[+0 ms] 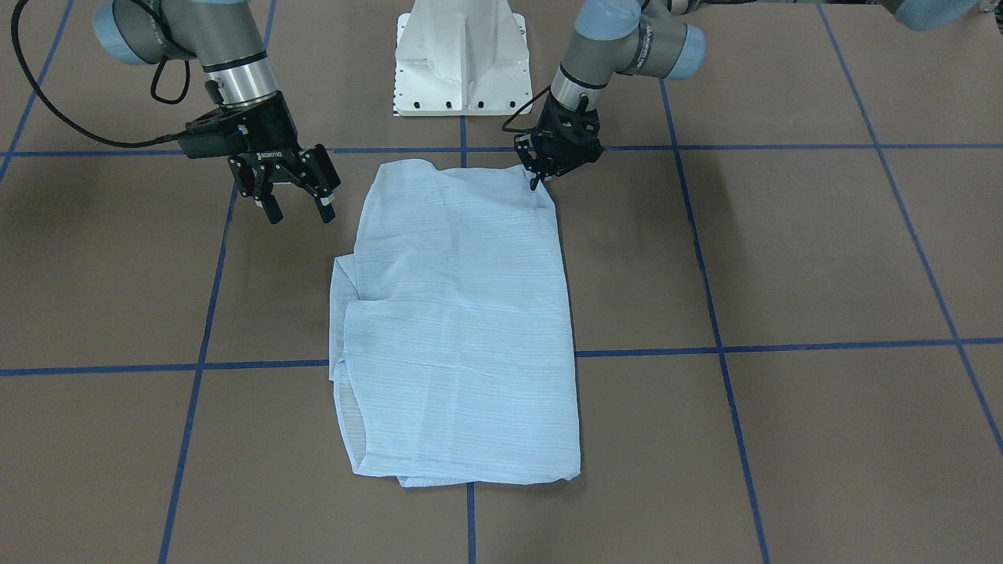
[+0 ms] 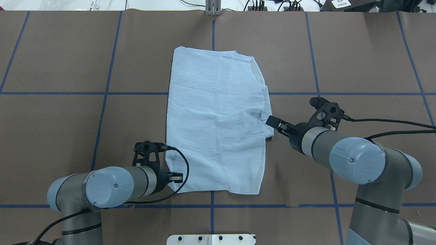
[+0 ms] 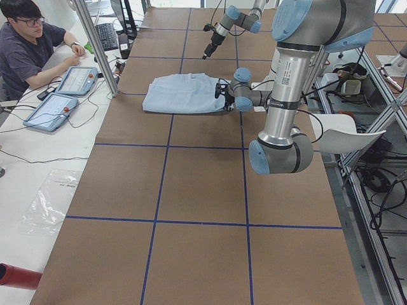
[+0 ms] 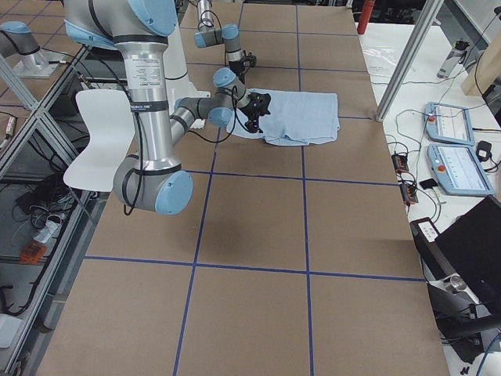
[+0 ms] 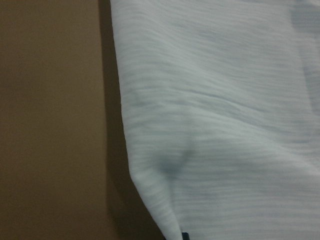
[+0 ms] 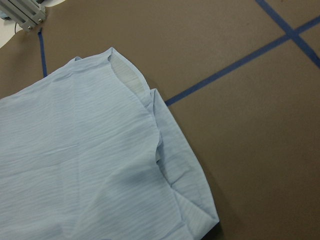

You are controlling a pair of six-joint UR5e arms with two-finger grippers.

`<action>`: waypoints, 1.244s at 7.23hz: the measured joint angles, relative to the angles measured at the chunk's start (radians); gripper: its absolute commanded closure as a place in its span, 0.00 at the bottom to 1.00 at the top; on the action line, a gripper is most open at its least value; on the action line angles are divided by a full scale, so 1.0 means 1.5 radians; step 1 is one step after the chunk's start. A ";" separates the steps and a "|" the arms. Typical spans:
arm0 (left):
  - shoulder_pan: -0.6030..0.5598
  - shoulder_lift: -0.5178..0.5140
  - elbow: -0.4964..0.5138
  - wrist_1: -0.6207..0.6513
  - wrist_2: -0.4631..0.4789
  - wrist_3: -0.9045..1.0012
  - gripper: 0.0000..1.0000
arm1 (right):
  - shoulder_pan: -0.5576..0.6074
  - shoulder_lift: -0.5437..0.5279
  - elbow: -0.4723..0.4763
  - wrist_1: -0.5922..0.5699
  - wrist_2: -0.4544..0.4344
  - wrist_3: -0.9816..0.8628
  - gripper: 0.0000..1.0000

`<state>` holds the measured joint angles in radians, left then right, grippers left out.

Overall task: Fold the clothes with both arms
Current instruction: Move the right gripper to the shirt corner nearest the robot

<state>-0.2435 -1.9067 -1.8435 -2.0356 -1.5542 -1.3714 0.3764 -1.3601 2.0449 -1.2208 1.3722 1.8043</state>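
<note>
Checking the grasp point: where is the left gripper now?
In the front-facing view, right of centre, the left gripper sits at the upper right corner of the shirt, just below the white pedestal base.

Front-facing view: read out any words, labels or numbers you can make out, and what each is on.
"ROBOTIQ": on the right gripper.
Faint print on the left arm: too blurred to read.
Shirt and table: no text.

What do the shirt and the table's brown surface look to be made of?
Shirt: thin woven fabric, perhaps cotton, matte; fine stripes, crinkles and soft folds show. Table cover: looks like brown paper or card, matte, no glare; marked with blue tape lines.
</note>
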 measured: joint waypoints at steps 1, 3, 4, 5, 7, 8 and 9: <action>0.000 0.000 0.000 0.000 0.001 0.000 1.00 | -0.026 0.066 -0.003 -0.099 0.000 0.078 0.13; 0.001 -0.001 0.000 -0.001 0.001 0.000 1.00 | -0.081 0.151 -0.025 -0.215 -0.002 0.206 0.14; 0.001 -0.001 0.000 -0.001 0.001 0.000 1.00 | -0.098 0.166 -0.043 -0.226 -0.002 0.234 0.14; 0.001 -0.001 -0.002 -0.001 0.001 0.000 1.00 | -0.112 0.178 -0.064 -0.229 -0.002 0.248 0.13; 0.000 -0.001 -0.006 -0.001 0.002 0.000 1.00 | -0.138 0.195 -0.093 -0.230 -0.002 0.259 0.11; -0.001 -0.001 -0.009 -0.001 0.002 0.000 1.00 | -0.147 0.199 -0.104 -0.230 -0.002 0.265 0.11; -0.001 0.000 -0.012 -0.001 0.002 0.000 1.00 | -0.153 0.202 -0.112 -0.230 -0.002 0.269 0.10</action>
<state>-0.2446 -1.9074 -1.8611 -2.0371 -1.5509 -1.3714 0.1463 -1.0578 1.8771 -1.5661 1.3692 2.2083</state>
